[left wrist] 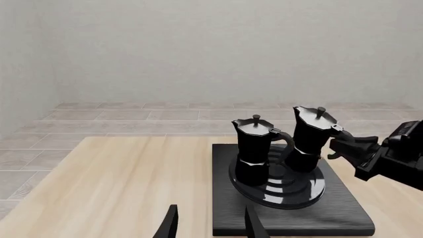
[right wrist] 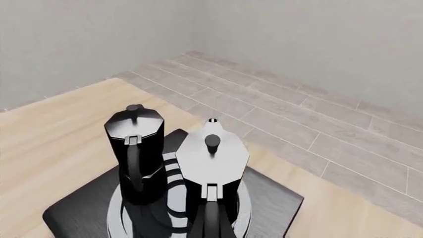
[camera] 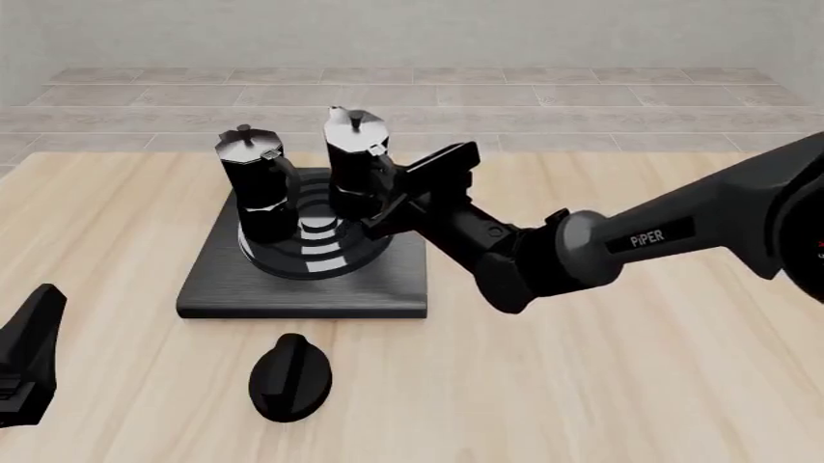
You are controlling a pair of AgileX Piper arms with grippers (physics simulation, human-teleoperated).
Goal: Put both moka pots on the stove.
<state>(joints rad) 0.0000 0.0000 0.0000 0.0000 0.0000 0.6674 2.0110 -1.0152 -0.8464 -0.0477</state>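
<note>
- Black right gripper (camera: pixel 384 201) reaches in at the right pot (camera: pixel 354 162), at its handle side; in the left wrist view its fingers (left wrist: pixel 343 144) sit right by the handle, but whether they clamp it or stand apart I cannot tell.
- Left gripper (left wrist: pixel 210 224) shows two finger tips spread apart with nothing between them, near the stove's (camera: pixel 219 289) front edge and clear of it.
- Both pots are on the stove's ringed burner, the left one upright, the right one tilted; the left pot (camera: pixel 254 183) is just beside the right one, not touching as far as shows.
- Right pot's lid reads bright silver in the right wrist view (right wrist: pixel 211 151); left pot's lid looks darker there (right wrist: pixel 135 124).
- White lettering "PiPER" shows on the right arm (camera: pixel 650 237).
- Oval black knob (camera: pixel 289 376) lies on the wooden table (camera: pixel 618 386), just in front of the stove.
</note>
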